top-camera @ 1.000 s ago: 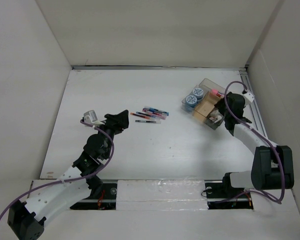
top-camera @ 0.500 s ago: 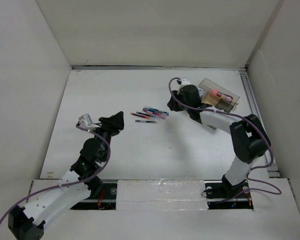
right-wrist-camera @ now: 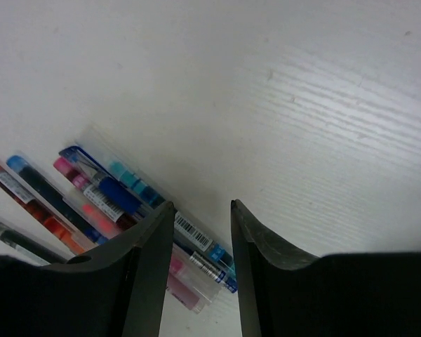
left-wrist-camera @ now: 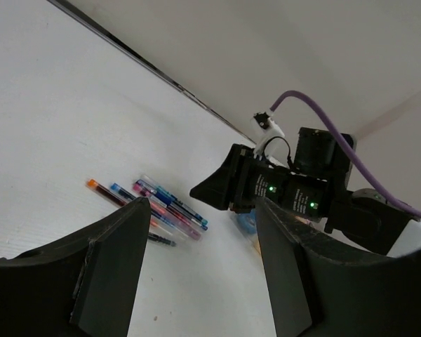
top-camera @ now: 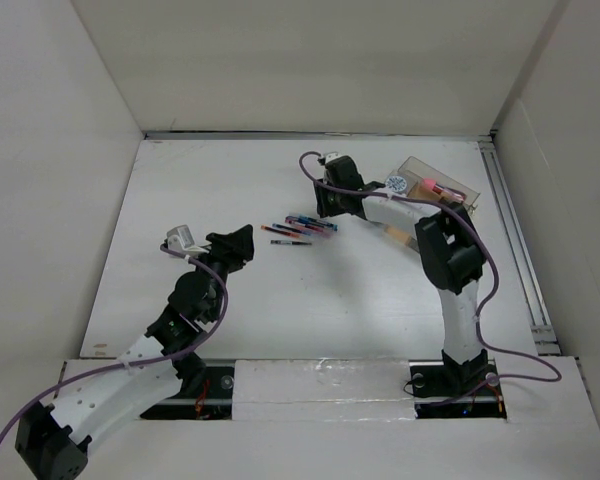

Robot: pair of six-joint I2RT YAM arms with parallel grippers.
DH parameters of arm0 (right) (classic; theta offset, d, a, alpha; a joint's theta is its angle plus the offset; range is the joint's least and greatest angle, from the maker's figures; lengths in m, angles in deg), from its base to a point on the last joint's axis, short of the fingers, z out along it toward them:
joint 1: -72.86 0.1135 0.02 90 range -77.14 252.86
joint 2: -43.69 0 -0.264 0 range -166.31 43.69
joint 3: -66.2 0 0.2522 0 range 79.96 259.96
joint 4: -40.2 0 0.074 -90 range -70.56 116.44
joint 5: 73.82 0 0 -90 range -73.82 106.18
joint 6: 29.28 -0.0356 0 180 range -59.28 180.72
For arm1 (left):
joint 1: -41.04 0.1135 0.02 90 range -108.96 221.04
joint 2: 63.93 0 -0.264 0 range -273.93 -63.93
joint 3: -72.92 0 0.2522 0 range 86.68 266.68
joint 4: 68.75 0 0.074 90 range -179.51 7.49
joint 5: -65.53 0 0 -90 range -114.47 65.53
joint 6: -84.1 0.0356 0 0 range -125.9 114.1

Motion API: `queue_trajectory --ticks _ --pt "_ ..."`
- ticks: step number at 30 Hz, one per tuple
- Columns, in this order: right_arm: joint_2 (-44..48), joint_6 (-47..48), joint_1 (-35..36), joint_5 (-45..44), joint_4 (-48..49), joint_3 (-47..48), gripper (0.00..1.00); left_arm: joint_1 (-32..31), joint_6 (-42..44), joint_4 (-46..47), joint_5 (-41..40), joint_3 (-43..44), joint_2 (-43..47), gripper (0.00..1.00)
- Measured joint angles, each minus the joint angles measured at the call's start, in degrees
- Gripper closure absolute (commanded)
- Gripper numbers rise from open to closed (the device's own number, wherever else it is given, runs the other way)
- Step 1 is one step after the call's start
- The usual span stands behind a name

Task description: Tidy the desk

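The white desk (top-camera: 310, 300) carries a loose bunch of several pens (top-camera: 300, 227) in its middle. My right gripper (top-camera: 323, 207) is open and empty, its tips low over the right end of the pens (right-wrist-camera: 119, 199); the jaws (right-wrist-camera: 200, 205) straddle the end of a clear pen with a barcode label. My left gripper (top-camera: 238, 243) is open and empty, a short way left of the pens and pointed at them. In the left wrist view the pens (left-wrist-camera: 151, 206) lie ahead between my open fingers (left-wrist-camera: 112, 260), with the right gripper (left-wrist-camera: 221, 188) beyond.
A clear compartmented tray (top-camera: 450, 193) stands at the back right, partly behind my right arm; it holds a blue-and-white roll (top-camera: 396, 184) and a pink item (top-camera: 430, 185). White panels wall three sides. A metal rail (top-camera: 510, 230) runs along the right edge.
My right arm has swung left from the tray to the pens. My left gripper has shifted only slightly and stays open.
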Motion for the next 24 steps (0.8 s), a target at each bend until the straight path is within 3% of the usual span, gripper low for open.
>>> queue_trajectory --ticks 13,17,24 --pt "-4.37 1.42 1.33 2.56 -6.88 4.61 0.57 0.0 0.2 0.02 0.04 0.0 -0.5 0.42" --pt "-4.98 1.38 1.6 2.47 -6.97 5.35 0.65 0.0 0.2 0.02 0.02 0.0 -0.5 0.42" --pt "-6.6 1.4 3.32 -1.57 -6.99 6.64 0.6 0.0 0.22 0.02 0.0 0.0 -0.48 0.42"
